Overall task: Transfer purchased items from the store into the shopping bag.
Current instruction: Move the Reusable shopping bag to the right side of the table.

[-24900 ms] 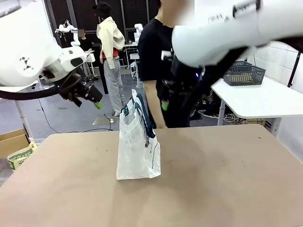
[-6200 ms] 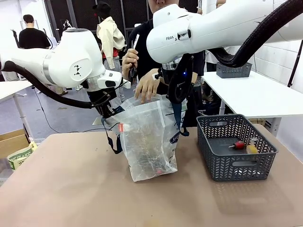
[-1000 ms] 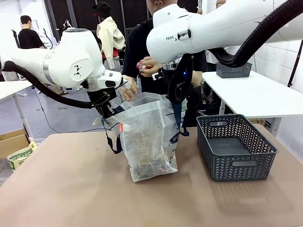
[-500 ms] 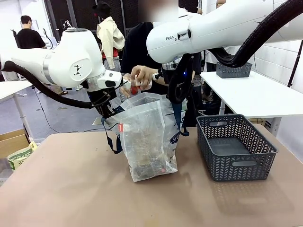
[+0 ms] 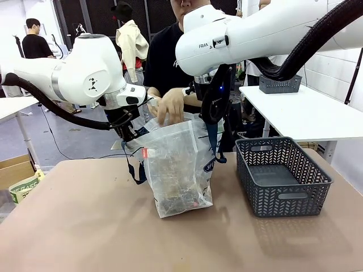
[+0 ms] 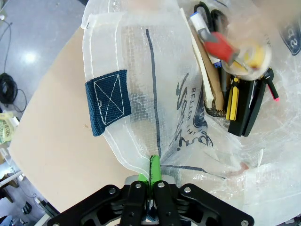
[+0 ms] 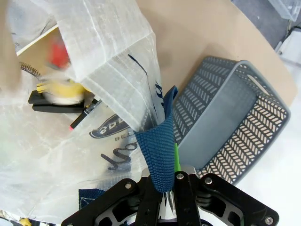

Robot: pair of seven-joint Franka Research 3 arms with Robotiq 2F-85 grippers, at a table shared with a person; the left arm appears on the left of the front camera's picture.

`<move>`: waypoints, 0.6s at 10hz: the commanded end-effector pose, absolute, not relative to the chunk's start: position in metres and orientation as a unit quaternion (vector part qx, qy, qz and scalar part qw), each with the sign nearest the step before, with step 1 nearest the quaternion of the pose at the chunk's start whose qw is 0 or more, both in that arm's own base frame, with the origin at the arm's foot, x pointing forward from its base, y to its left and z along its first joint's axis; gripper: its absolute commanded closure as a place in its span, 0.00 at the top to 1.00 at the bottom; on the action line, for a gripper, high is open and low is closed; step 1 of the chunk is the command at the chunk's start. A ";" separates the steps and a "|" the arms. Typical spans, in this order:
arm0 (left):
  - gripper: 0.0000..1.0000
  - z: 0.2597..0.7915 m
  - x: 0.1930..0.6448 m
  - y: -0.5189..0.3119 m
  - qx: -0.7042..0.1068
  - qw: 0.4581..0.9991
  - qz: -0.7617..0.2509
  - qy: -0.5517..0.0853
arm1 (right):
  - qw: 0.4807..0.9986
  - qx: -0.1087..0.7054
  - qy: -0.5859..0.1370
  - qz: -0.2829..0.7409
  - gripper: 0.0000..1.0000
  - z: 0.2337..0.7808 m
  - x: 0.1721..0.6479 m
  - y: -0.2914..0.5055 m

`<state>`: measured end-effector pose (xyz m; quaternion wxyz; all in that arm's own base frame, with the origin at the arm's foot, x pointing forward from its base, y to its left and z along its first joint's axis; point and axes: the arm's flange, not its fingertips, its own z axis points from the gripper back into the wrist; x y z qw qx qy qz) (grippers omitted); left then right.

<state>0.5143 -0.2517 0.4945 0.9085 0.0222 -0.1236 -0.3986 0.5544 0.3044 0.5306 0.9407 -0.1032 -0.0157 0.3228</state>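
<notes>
White side table point(image 5: 309, 116), grey floor point(image 5: 79, 141)

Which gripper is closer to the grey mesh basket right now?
Right. The right gripper is shut on the shopping bag at the edge facing the mesh basket; the left gripper pinches the opposite edge, beyond the bag.
</notes>
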 end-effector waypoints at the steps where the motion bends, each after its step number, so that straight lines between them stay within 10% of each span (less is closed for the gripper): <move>1: 0.00 0.494 0.514 -0.251 0.023 0.909 -0.397 -0.123 | 0.941 -0.104 -0.015 0.321 0.00 0.529 0.555 0.303; 6: 0.00 0.494 0.514 -0.251 0.023 0.909 -0.397 -0.123 | 0.941 -0.104 -0.015 0.321 0.00 0.529 0.555 0.303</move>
